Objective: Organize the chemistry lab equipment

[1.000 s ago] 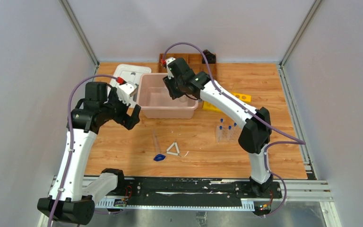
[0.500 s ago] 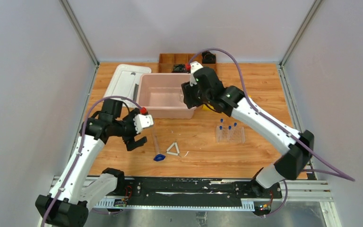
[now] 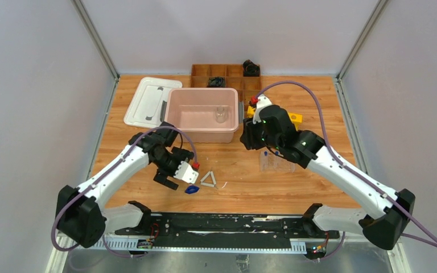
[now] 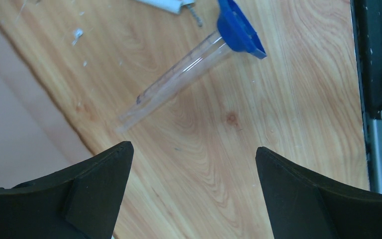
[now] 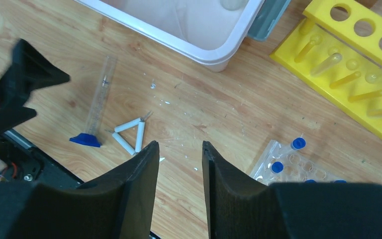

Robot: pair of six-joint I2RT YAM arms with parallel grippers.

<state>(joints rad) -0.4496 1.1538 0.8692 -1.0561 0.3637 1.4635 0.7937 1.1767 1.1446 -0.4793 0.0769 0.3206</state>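
Note:
A clear glass flask [image 3: 221,115] stands inside the pink bin [image 3: 176,114]. On the wood lie a clear cylinder [image 4: 179,79] with a blue base [image 4: 238,32], and a small white triangle [image 3: 207,179] [image 5: 132,132]. The blue base [image 3: 192,189] also shows from above. A clear tube rack [image 3: 277,163] [image 5: 298,167] holds blue-capped tubes [image 5: 277,167]. My left gripper [image 3: 173,169] [image 4: 193,148] hovers wide open just left of the cylinder, with bare wood between its fingers. My right gripper [image 3: 249,139] [image 5: 179,144] hangs between bin and rack, open with a narrow gap and nothing in it.
A white lid [image 3: 148,102] lies left of the bin. A brown wooden compartment tray [image 3: 222,74] with black objects sits at the back. A yellow rack [image 3: 290,118] [image 5: 358,74] lies right of the bin, behind my right arm. White specks dot the wood.
My right gripper has pulled out of the pink bin and moved right and forward; the flask now stands uncovered in the bin. My left gripper swung from beside the bin down to the cylinder.

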